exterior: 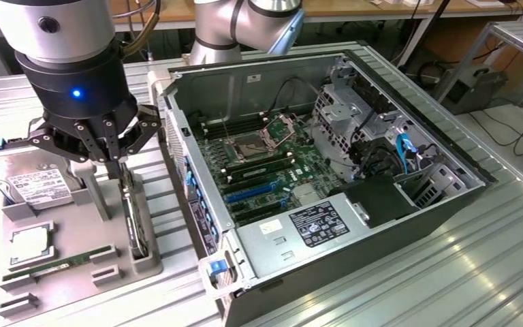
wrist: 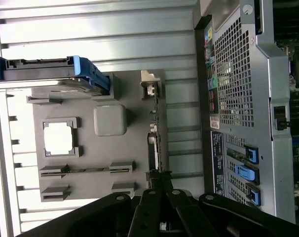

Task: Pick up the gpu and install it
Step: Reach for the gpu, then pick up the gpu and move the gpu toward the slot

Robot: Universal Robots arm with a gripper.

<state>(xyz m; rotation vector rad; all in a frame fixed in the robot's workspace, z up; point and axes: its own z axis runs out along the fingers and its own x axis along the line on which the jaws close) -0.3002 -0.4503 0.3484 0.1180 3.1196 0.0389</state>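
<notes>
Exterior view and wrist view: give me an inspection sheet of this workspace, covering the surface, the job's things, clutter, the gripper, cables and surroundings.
Surface: ribbed metal table carrying a grey parts tray and an open computer case.
Job's things: gpu stands on edge in the tray slot nearest the case; motherboard lies exposed inside the case.
Clutter: hard drive, CPU and RAM stick sit in the tray.
Gripper: gripper shut, empty, hovering above the gpu.
Cables: blue cable and black cable inside the case; loose cables on the floor.
Surroundings: workbench behind the table.
</notes>
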